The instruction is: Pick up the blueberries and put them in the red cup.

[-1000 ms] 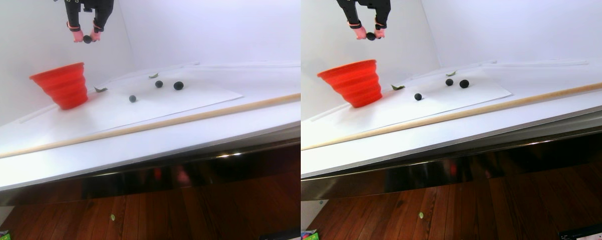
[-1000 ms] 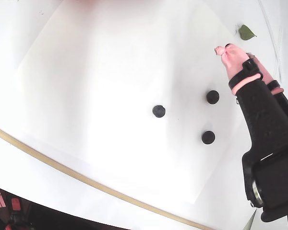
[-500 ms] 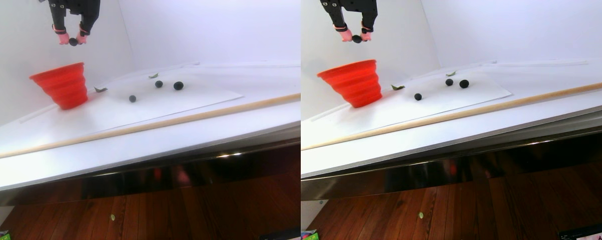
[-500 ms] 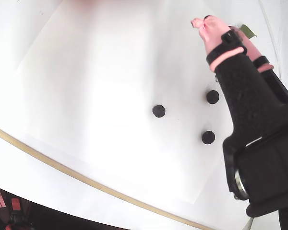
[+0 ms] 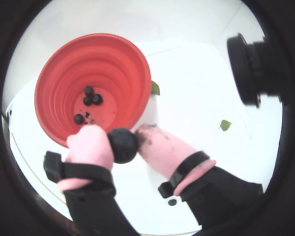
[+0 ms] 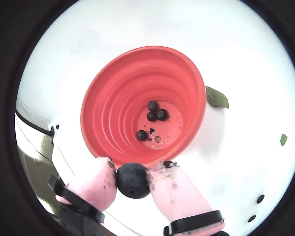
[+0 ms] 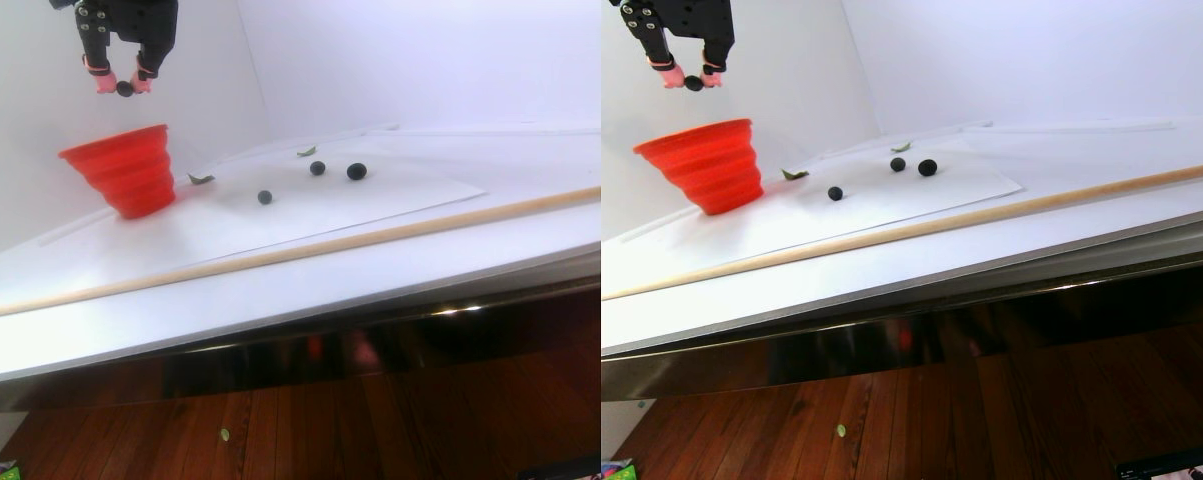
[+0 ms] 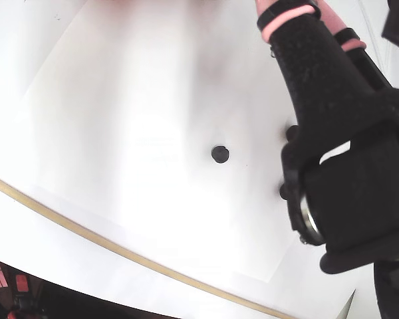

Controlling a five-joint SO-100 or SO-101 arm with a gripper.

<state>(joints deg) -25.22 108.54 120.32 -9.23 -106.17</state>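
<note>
The cup is showing bright red-orange, ringed with stepped bands inside. The berries lying in it are looking matte blue-black, like the berry between the pale pink fingertips, one of which is showing dark smudges. The end effector is appearing black with pink bands. The surface and the paper sheet are reading white, the long stick pale tan, the leaves green, the floor reddish-brown wood.
</note>
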